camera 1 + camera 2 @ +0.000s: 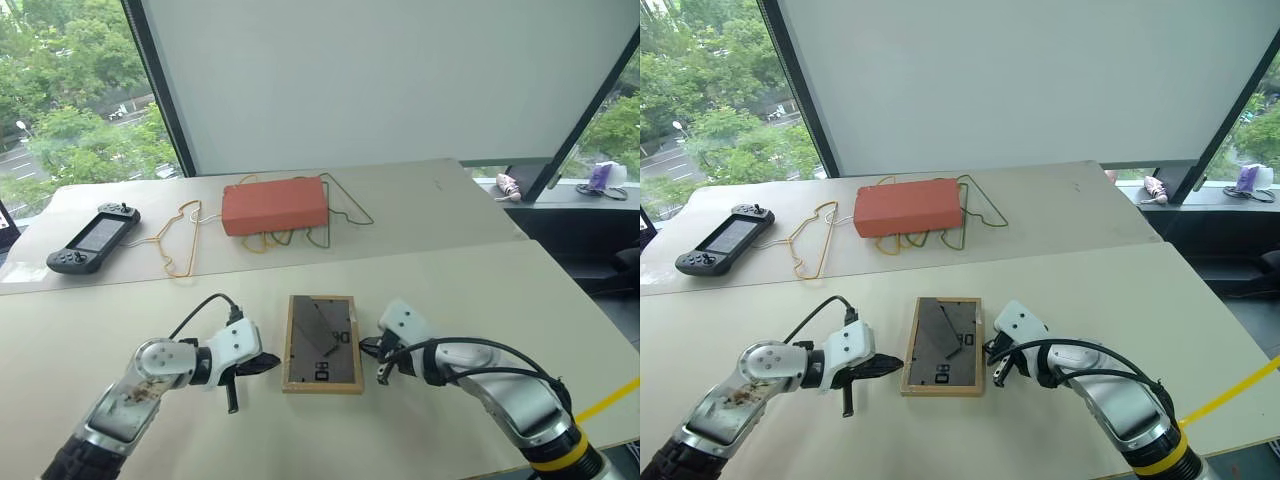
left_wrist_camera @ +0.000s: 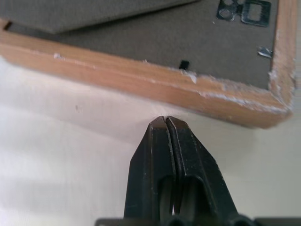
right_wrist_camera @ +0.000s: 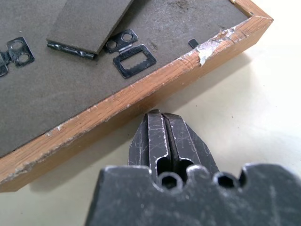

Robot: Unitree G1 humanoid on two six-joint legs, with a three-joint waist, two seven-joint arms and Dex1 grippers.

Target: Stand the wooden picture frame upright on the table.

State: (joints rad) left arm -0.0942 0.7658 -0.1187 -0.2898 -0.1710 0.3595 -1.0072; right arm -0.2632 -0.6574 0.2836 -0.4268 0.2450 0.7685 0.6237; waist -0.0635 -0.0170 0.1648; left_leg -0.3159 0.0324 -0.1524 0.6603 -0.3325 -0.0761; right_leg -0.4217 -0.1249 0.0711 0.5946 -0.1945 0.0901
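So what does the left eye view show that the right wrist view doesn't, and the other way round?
Left eye view alone: the orange-red box on wire hangers, a handheld game console, and the left gripper, shut, beside the wooden picture frame.

Right wrist view alone: the sawtooth hanger plate and chipped wood at one corner.

Both: the frame lying back-up on the table, and the right gripper, shut, close to its edge.

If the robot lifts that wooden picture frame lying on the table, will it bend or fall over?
The wooden picture frame probably stays stiff, since its rim is solid wood. It lies flat, back side up, so it shouldn't roll. Stood up, it could tip unless its stand flap props it. Both the left gripper and right gripper are shut beside it.
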